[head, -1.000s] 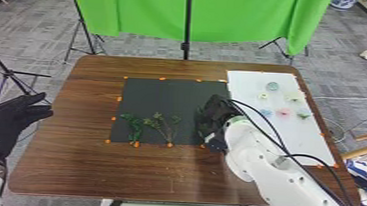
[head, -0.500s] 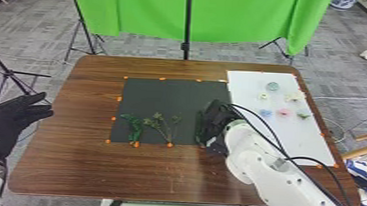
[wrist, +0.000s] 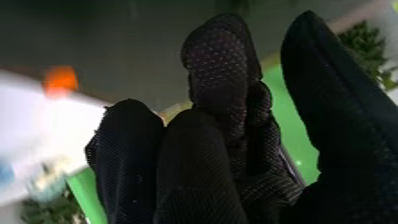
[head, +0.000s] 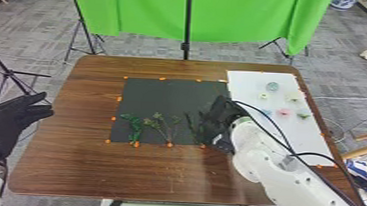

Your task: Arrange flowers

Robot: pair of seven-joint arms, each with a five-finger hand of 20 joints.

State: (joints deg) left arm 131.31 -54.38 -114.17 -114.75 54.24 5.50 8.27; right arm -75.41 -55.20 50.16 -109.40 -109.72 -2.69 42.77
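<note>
The right hand (head: 219, 118), its fingers released, is easing rightward, uncovering a green stem (head: 192, 125) on the black mat (head: 167, 96), apparently completing its third placement.

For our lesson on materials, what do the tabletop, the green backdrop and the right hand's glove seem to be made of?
Tabletop: wood or wood-look laminate, with a slight sheen; it shows streaky brown grain.
Green backdrop: probably matt cloth, as it hangs in soft folds.
Right hand's glove: black fabric, dull, with a fine mesh texture.
</note>
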